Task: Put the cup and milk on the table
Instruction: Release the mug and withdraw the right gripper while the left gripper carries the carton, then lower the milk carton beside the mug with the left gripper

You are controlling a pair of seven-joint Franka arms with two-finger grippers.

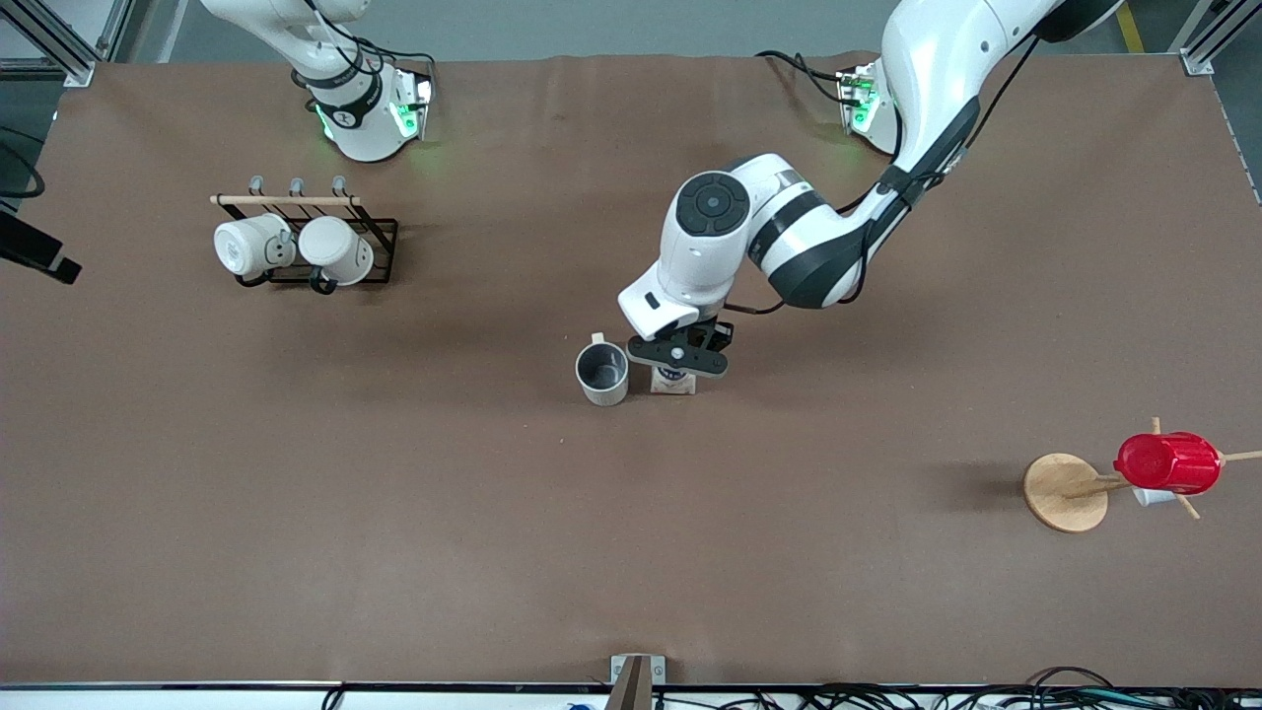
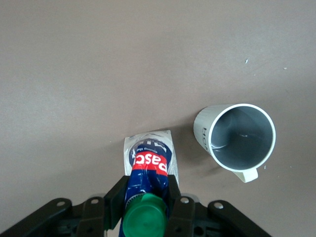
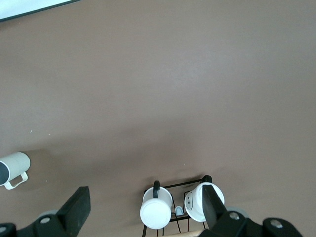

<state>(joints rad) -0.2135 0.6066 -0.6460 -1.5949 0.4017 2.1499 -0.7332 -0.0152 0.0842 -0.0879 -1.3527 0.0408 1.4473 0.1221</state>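
Note:
The milk point(image 1: 674, 381), a carton with a blue top, green cap and red label, stands upright on the brown table point(image 1: 394, 513). My left gripper point(image 1: 680, 357) is over it and shut on its upper part; in the left wrist view the fingers point(image 2: 117, 197) press both sides of the milk point(image 2: 149, 165). The cup point(image 1: 602, 373), off-white with a dark grey inside, stands upright on the table right beside the milk, toward the right arm's end. It also shows in the left wrist view point(image 2: 237, 140) and the right wrist view point(image 3: 12, 168). My right gripper point(image 3: 145, 193) is open and empty, high over the mug rack.
A black wire rack point(image 1: 380, 232) with two white mugs point(image 1: 251, 247) stands near the right arm's base. A red plastic cup point(image 1: 1168, 461) hangs on a wooden peg stand with a round disc base point(image 1: 1063, 493) at the left arm's end.

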